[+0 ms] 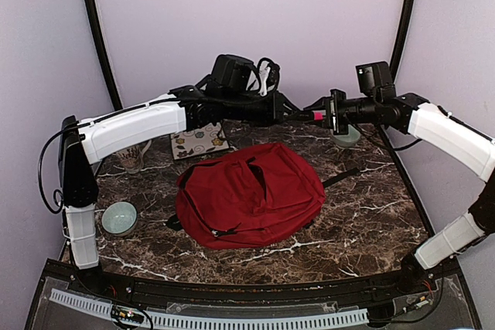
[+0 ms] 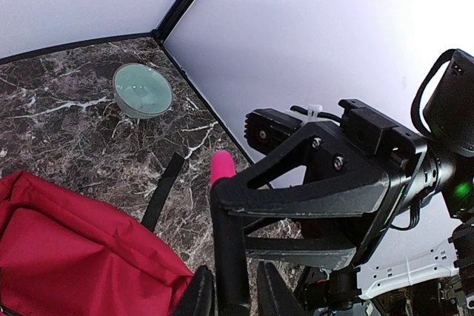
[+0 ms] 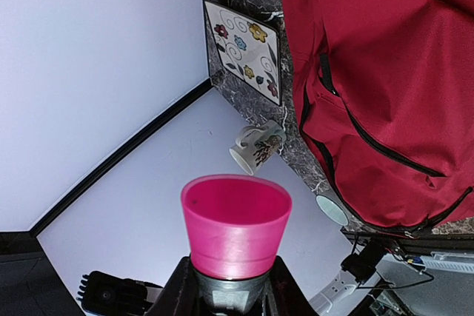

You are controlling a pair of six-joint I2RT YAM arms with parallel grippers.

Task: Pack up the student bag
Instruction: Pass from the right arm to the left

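Now my right hand [image 3: 233,290] grips the pink-capped pen [image 3: 235,223], seemingly for handover; whether my left hand [image 2: 235,294] holds it, I cannot tell.

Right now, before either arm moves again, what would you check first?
1. Right end effector grips the pink-tipped pen: ok.
2. Left end effector is firmly closed on the pen's dark shaft: cannot tell; its fingers flank the shaft closely.
3. Student bag lies flat on the table, below the two arms: ok.
4. Bag has an opening wide enough for the pen: cannot tell.
5. Mug and green bowl stand apart from the bag: ok.
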